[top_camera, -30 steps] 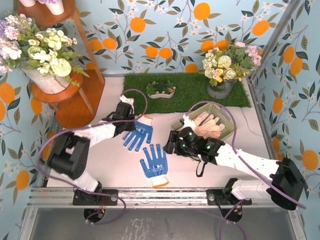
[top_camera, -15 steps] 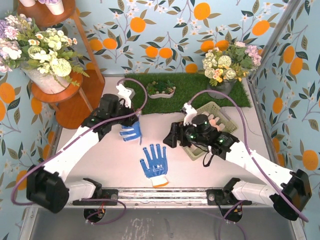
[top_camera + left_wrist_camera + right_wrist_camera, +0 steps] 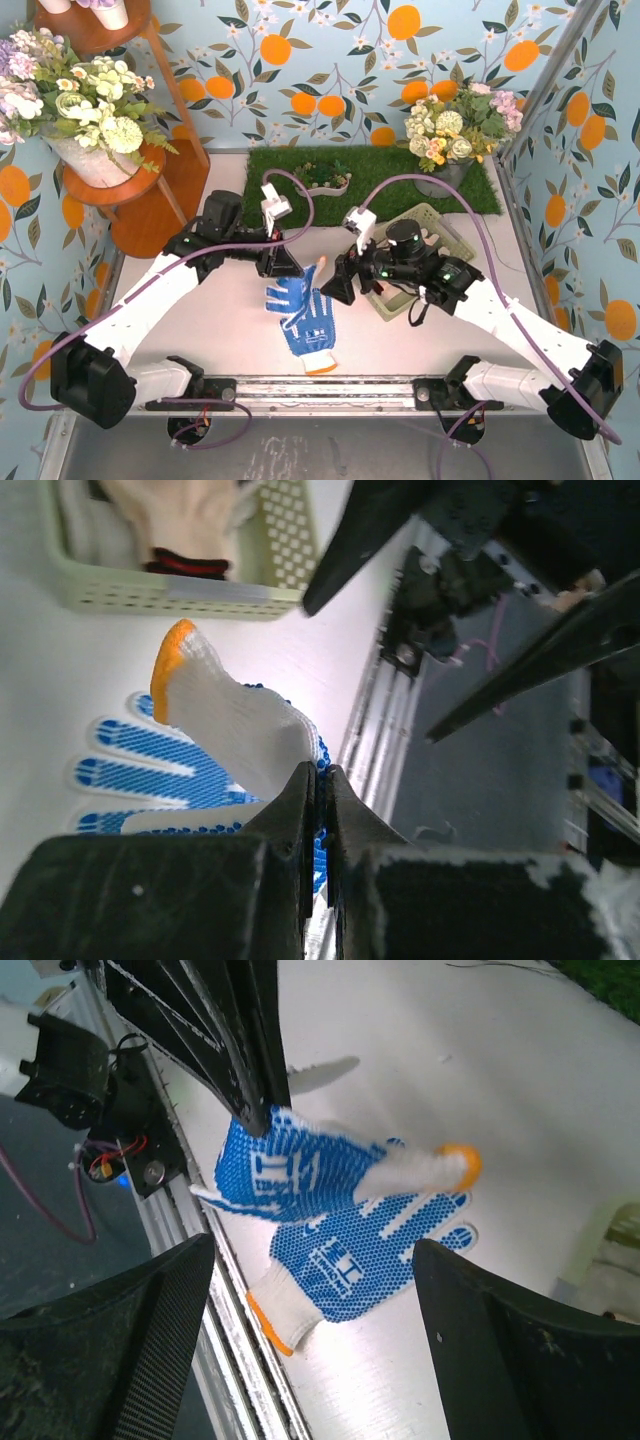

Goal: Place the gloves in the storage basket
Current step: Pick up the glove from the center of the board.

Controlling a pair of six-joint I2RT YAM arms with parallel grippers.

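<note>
My left gripper (image 3: 286, 268) is shut on a blue-and-white glove (image 3: 291, 294), which hangs limp above the table with its orange cuff (image 3: 170, 670) toward the basket. In the left wrist view the jaws (image 3: 321, 790) pinch the dotted fabric. A second blue-and-white glove (image 3: 311, 327) lies flat just below it. My right gripper (image 3: 337, 287) stands open beside the held glove, over the lying glove (image 3: 350, 1260), with nothing between its fingers. The pale green storage basket (image 3: 432, 216) sits mostly under the right arm and holds a peach glove (image 3: 190, 515).
A green grass mat (image 3: 380, 180) lies at the back with a small white dish of plants (image 3: 322, 181) and a flower pot (image 3: 445, 150). A wooden stand with flowers (image 3: 140, 190) is at the left. The metal rail (image 3: 330, 392) runs along the near edge.
The left gripper has carried its glove rightward, to above the lying glove. The right gripper has opened wider and risen.
</note>
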